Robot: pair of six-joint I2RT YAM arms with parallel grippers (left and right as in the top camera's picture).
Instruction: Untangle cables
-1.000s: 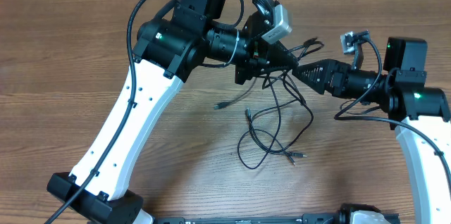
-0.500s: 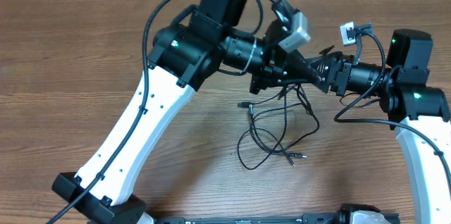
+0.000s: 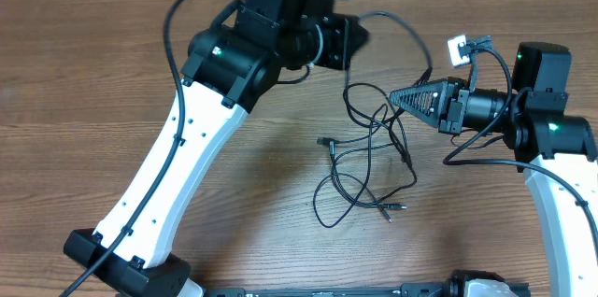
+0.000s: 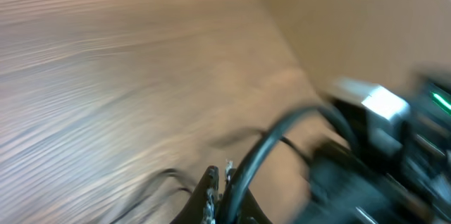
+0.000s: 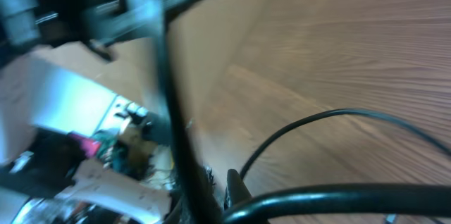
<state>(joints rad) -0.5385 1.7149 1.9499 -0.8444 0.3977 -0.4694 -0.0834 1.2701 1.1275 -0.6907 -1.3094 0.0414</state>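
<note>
My right gripper, jaws pinched on a strand, sits nearest the cables, whose loose tangle sprawls on the table just beside its tip toward the near edge, while my left gripper, jaws narrow around another strand, hangs higher and farther back

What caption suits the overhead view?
Left gripper and right gripper hold the cables, loops trailing onto the table.
</note>
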